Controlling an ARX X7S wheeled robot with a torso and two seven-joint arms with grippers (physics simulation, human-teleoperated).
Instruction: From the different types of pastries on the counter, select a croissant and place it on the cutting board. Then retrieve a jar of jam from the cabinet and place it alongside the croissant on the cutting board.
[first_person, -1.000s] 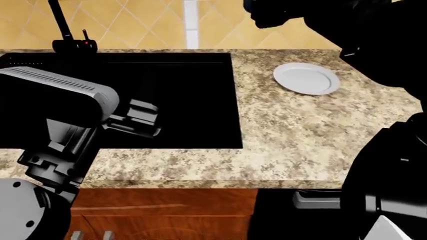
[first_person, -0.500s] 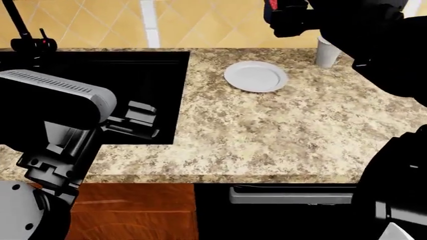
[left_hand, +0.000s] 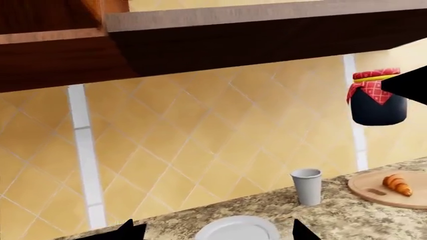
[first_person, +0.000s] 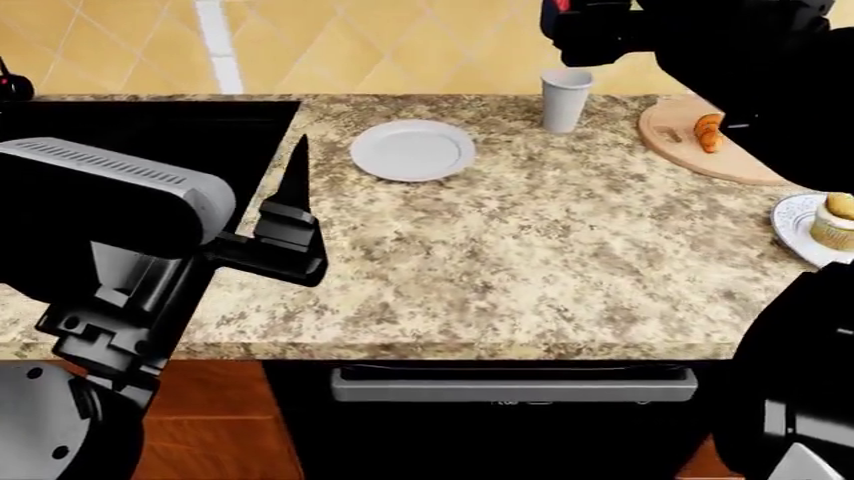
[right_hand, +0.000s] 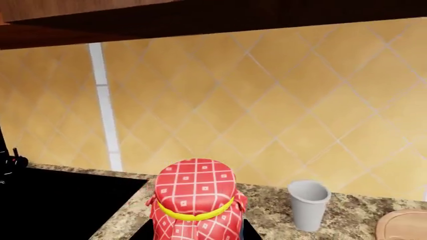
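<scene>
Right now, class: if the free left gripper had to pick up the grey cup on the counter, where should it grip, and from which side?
Probably the cup's side wall at mid-height, approached level from the counter's front edge. It stands upright, open mouth up, tapering downward, apart from the white plate and cutting board.

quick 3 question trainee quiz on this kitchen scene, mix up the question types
1. True or false: the croissant already lies on the cutting board.
2. What does the right gripper hold? A cup, B jar of jam, C plate
3. Fill in: the muffin sits on a ____ at the counter's right edge.

Key: 1 true; 2 B, the jar of jam is held in the air, above the counter; 3 plate.
</scene>
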